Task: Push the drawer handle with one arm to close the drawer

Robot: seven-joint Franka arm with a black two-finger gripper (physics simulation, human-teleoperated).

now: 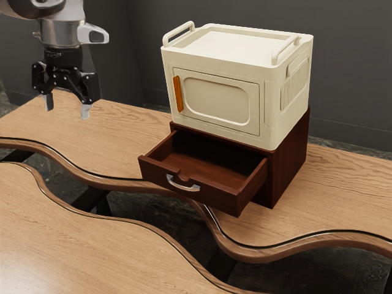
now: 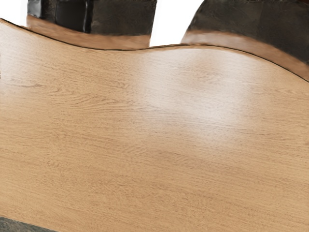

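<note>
At the exterior view's left, hold the gripper (image 1: pixel 67 105) released, with fingers spread, above the wooden table (image 1: pixel 122 141). See open tabletop between gripper and drawer (image 1: pixel 215 198). Find the drawer pulled out, with bare inner floor, near the wavy table edge, with silver handle (image 1: pixel 182 186) on its front. See the dark-red cabinet (image 1: pixel 288 159) behind, bearing the cream box (image 1: pixel 275 113) with door (image 1: pixel 214 101) closed.

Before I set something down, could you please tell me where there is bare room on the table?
The table has bare wood between the gripper and the open drawer, and past the cabinet toward the exterior view's right. It is crowded at the cabinet, with the cream box on top.
</note>
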